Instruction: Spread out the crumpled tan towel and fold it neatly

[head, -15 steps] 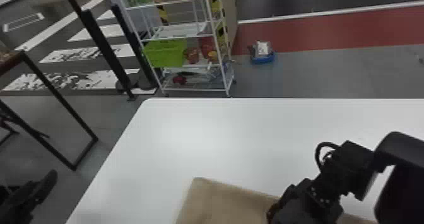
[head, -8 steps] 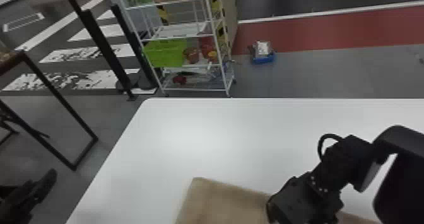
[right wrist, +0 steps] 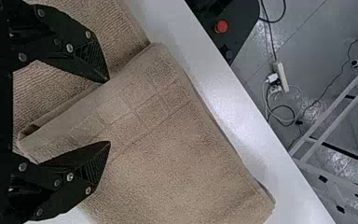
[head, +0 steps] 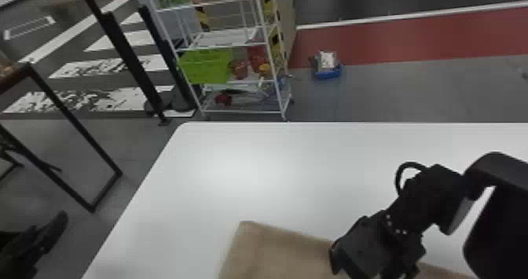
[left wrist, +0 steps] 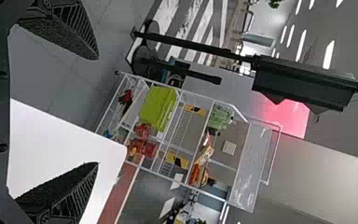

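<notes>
On white rectangular bench: tan textured cloth towel, doubled over, square-pattern band visible, lying near one edge. Right black two-finger claw over it, part open. Left black two-finger claw wide, facing white metal rack with lime-green bin.

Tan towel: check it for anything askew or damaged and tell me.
The tan towel's folded layers lie flat. No tear or stain stands out.
</notes>
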